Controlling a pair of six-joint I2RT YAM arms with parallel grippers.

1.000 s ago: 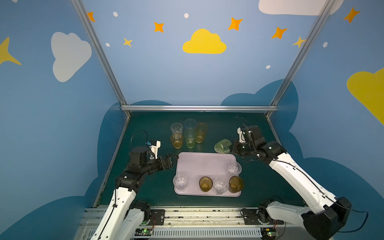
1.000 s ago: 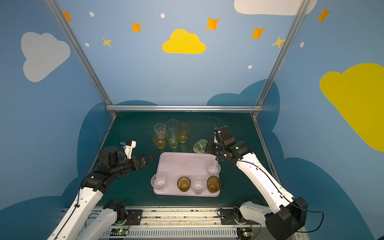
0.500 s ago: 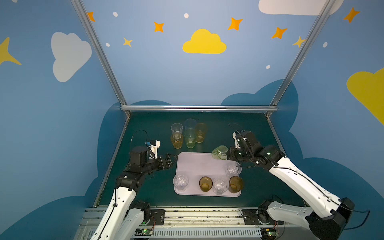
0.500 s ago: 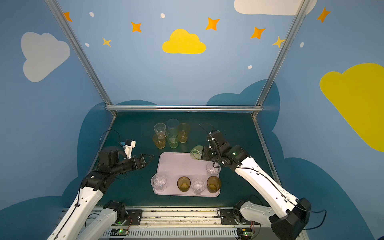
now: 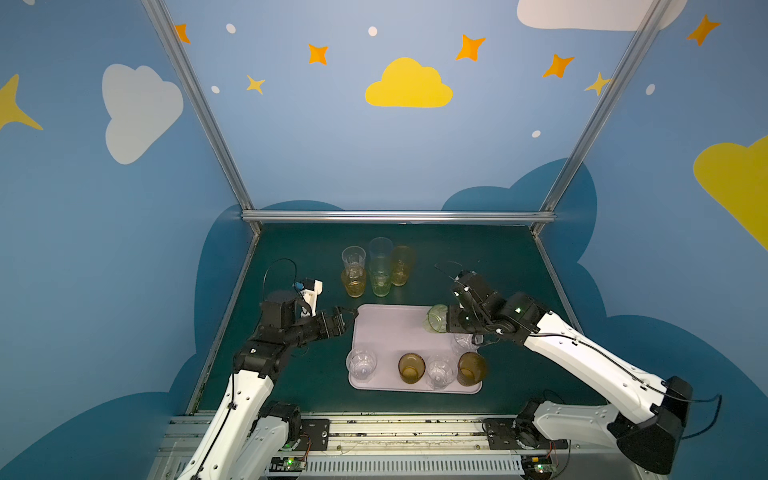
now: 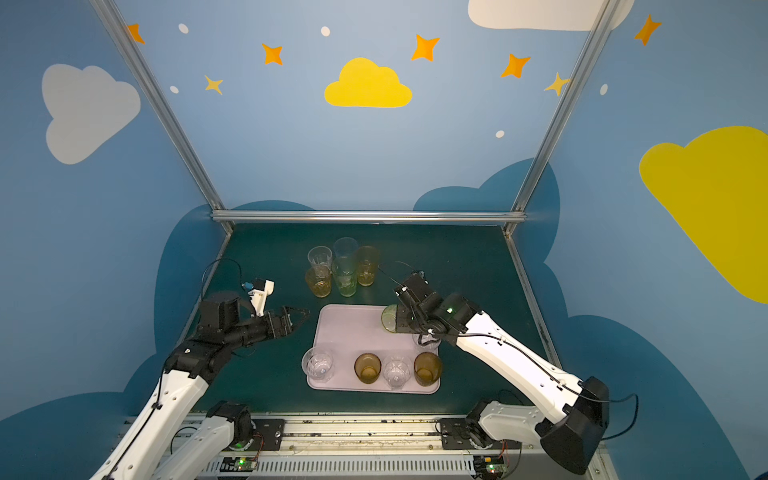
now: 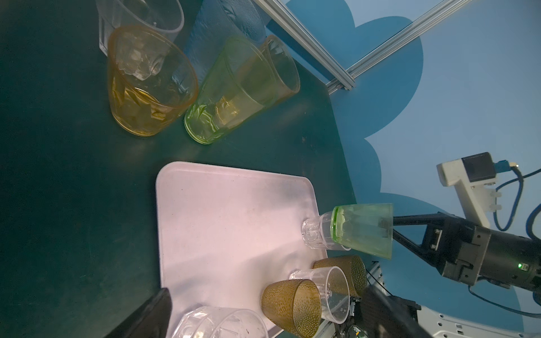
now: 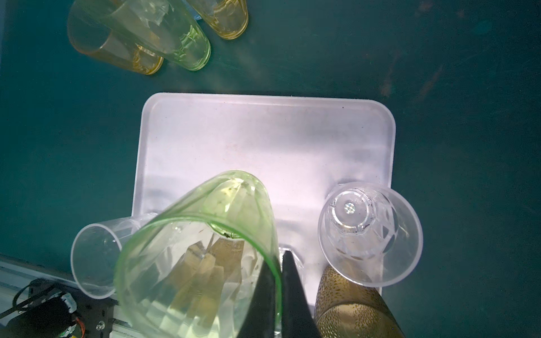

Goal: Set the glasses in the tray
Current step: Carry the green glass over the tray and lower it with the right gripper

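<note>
We clamp green glass (image 5: 435, 319) by rim in right pincer (image 5: 451, 322), tray (image 5: 386, 332) below it for set-down; left pincer (image 5: 348, 314) gapes empty.

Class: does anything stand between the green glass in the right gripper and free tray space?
Nothing visible does. The green glass hangs tilted over the bare far half of the tray; a clear glass stands close on its near side.

Bright, even overhead light fills both top views; wide-angle distortion splays the silver aluminium posts (image 5: 201, 108). In the right wrist view the flat pale pink-lilac tray (image 8: 263, 131) glares nearly white, and the short green see-through tumbler (image 8: 190, 263) blurs near the lens.
</note>
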